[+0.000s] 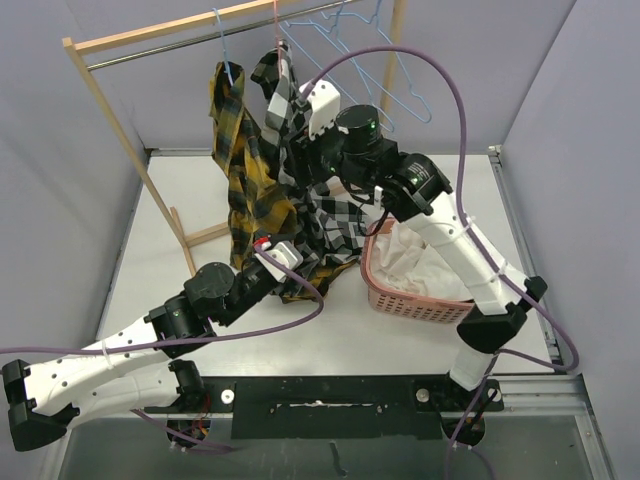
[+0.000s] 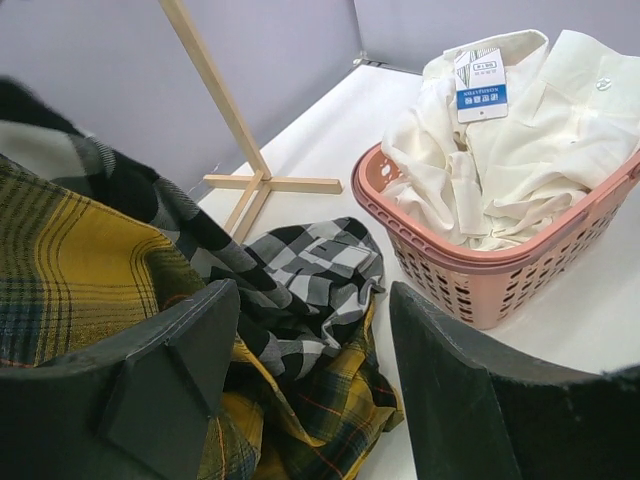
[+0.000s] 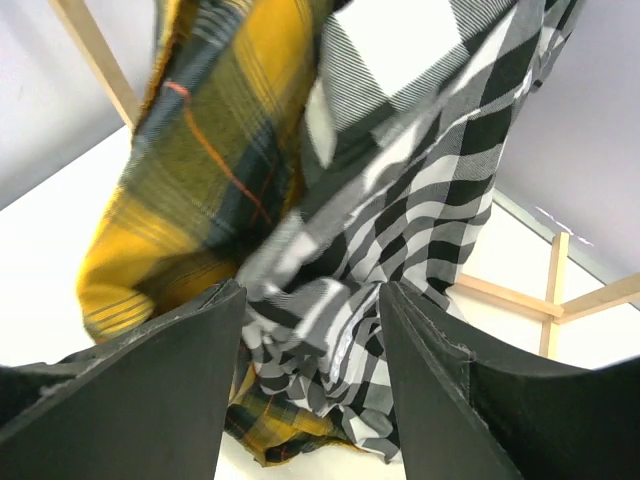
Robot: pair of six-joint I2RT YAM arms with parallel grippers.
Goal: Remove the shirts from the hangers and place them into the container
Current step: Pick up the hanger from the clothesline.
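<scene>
A yellow-and-black plaid shirt [image 1: 240,170] hangs from a light blue hanger [image 1: 226,50] on the rail. Beside it a black-and-white check shirt [image 1: 335,215] hangs from a pink-red hanger [image 1: 276,25], and the tails of both reach the table. A white shirt [image 1: 420,262] lies in the pink container [image 1: 415,300]. My right gripper [image 1: 292,100] is up at the check shirt's shoulder, open, with check cloth [image 3: 450,170] hanging loose in front of its fingers [image 3: 160,390]. My left gripper [image 2: 315,300] hovers open over the crumpled tails [image 2: 320,260], holding nothing.
The wooden rack [image 1: 110,100] with its metal rail spans the back, and its foot [image 2: 270,183] stands on the table behind the cloth. Two bare blue hangers [image 1: 385,70] hang at the rail's right end. Grey walls close in on the left and right.
</scene>
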